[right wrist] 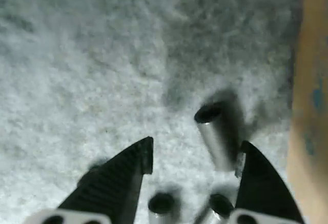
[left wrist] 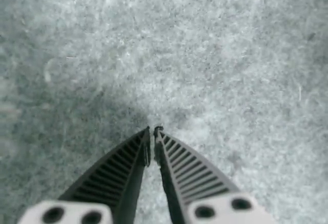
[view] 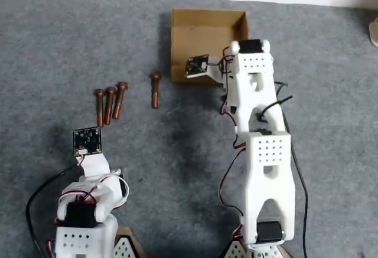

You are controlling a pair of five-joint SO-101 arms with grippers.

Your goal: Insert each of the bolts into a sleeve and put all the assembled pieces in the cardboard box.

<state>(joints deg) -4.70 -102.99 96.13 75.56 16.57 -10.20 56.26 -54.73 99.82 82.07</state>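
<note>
From above, three bolts [view: 110, 104] lie close together on the grey mat [view: 177, 163], and a fourth bolt [view: 155, 90] lies apart, nearer the cardboard box [view: 204, 19]. The right arm [view: 269, 163] reaches to the box's near corner. In the left wrist view, the left gripper [left wrist: 152, 130] has its jaws pressed together over bare mat, holding nothing. In the right wrist view, the right gripper [right wrist: 197, 149] has its jaws spread around an upright sleeve [right wrist: 215, 137] that stands close to one jaw. Two more sleeves [right wrist: 161, 203] stand just in front of it, and the box wall is beside them. The sleeve looks like stiff, light, slick metal that would topple easily, so it is probably best gripped across the middle. The neighbouring sleeves and the box wall crowd the jaws.
</note>
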